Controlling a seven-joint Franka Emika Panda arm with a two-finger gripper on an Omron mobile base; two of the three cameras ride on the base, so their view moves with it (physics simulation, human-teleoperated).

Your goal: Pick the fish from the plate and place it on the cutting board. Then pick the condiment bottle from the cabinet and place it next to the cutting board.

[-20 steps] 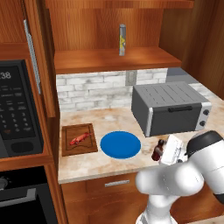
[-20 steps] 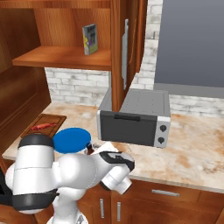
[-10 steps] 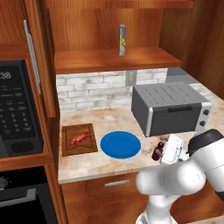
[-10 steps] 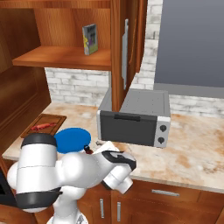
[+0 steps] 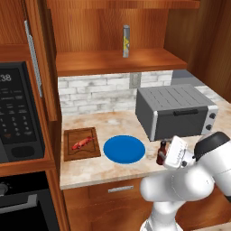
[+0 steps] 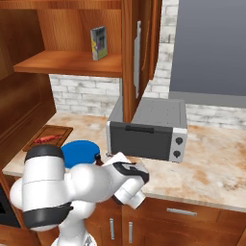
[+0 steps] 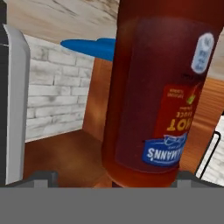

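Brown board [image 5: 81,143] is lying near the table's left edge, with the fish [image 5: 80,143] resting on it. Blue plate [image 5: 124,149] is sitting just right of the board, toward the front edge of the table [image 5: 113,124], nothing on it. Bottle [image 5: 161,153] is standing upright on the table, right of the plate and in front of the toaster oven [image 5: 175,111], so the plate is lying between it and the board. End effector [image 5: 170,153] is hovering right at the bottle, fingers spread wide to either side and not pinching it; in the hand view the bottle [image 7: 162,92] is showing close up between the two tips, red label rolled upside down with the camera, blue plate [image 7: 94,47] behind it. From the right base view the bottle cap [image 6: 98,157] is poking out just beside the white hand, plate [image 6: 79,151] behind, board [image 6: 48,137] and fish [image 6: 47,139] further left near the table's corner. Grey thin box with a yellow mark is standing on the cabinet shelf [image 5: 117,62] above. Black microwave [image 5: 18,113] is sitting in the unit on the left.
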